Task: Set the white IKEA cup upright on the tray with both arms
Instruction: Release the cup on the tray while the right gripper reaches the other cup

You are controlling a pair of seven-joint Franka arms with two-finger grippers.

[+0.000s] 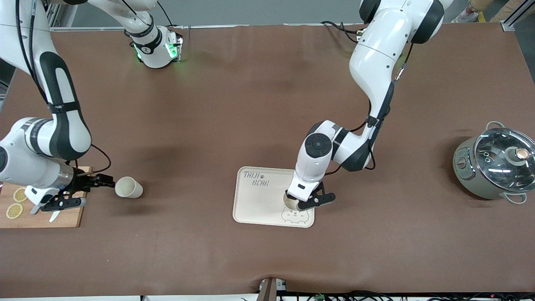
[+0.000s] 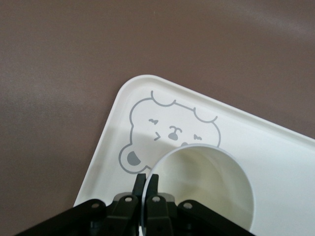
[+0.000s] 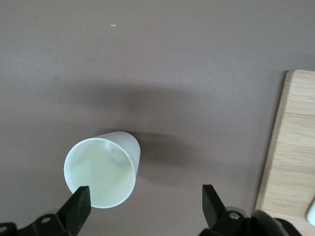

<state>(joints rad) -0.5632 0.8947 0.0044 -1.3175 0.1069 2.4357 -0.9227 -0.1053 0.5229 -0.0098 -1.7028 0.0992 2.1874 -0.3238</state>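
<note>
Two white cups show. One cup [image 1: 289, 200] stands upright on the cream tray [image 1: 255, 200], beside its bear drawing. My left gripper [image 1: 297, 205] is shut on this cup's rim, one finger inside and one outside; in the left wrist view the gripper [image 2: 146, 179] pinches the cup [image 2: 206, 182] on the tray [image 2: 275, 147]. The second cup [image 1: 128, 187] stands on the table toward the right arm's end. My right gripper [image 1: 90, 191] is open and empty beside it; in the right wrist view the gripper [image 3: 145, 206] has this cup [image 3: 101, 172] by one finger, apart from it.
A wooden cutting board [image 1: 42, 217] with lemon slices lies under the right arm's wrist; its edge shows in the right wrist view [image 3: 290, 147]. A grey pot with a glass lid [image 1: 497, 167] stands toward the left arm's end of the table.
</note>
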